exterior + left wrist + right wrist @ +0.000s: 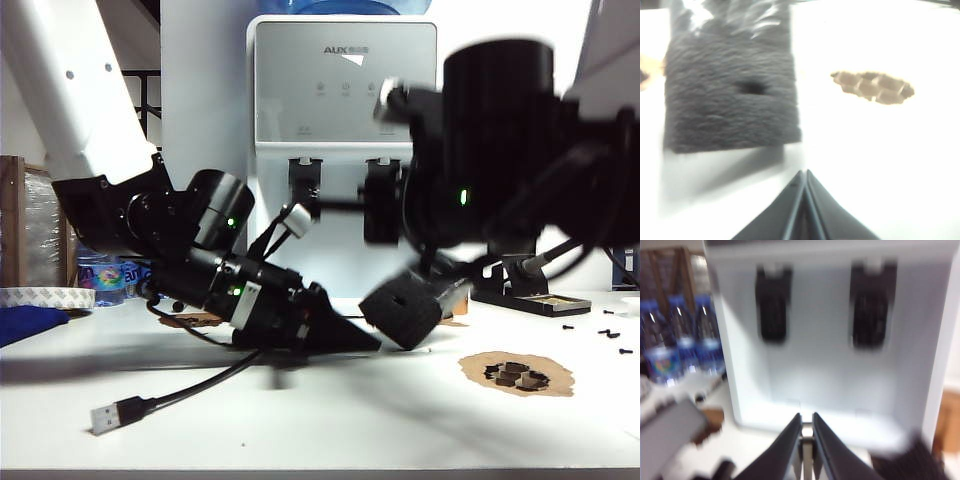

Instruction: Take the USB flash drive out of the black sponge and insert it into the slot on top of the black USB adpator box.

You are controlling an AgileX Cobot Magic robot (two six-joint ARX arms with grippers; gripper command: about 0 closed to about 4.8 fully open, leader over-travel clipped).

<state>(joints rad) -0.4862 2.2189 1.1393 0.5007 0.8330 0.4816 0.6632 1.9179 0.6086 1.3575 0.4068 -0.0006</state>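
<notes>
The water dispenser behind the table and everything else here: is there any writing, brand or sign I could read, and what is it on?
"AUX", followed by small characters too tiny to read: on the front panel of the water dispenser.
Small icons and captions under the dispenser's buttons: too small to read.
Labels on the water bottles: blurred, unreadable.
Nothing readable on the black sponge, the cable's plug or the robot arms.

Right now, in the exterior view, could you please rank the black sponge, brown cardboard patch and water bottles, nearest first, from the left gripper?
1. black sponge, just right of the left gripper.
2. brown cardboard patch, farther right.
3. water bottles, far left, behind.
</notes>
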